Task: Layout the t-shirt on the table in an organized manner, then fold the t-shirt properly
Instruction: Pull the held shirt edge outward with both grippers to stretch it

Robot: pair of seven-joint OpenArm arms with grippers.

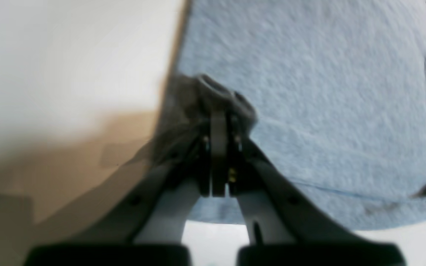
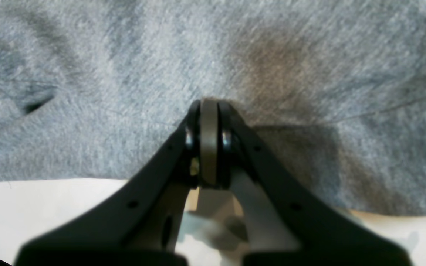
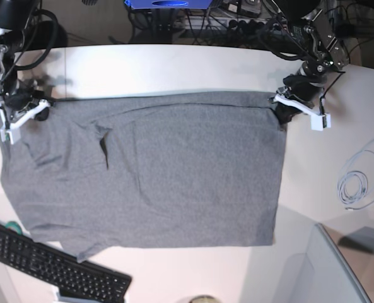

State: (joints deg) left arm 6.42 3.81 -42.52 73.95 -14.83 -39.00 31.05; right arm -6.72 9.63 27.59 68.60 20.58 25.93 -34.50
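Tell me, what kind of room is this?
It looks like a robot lab or workshop, though that is a guess. Two robot arms hold a grey t-shirt on a white table, a black keyboard lies at one edge, and tangled cables sit behind.

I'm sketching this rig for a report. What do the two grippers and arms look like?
The left gripper and right gripper match: black tapering fingers with small holes, grey pads, white inner parts. From the base view, both arms are dark, with white gripper brackets and loose black cables.
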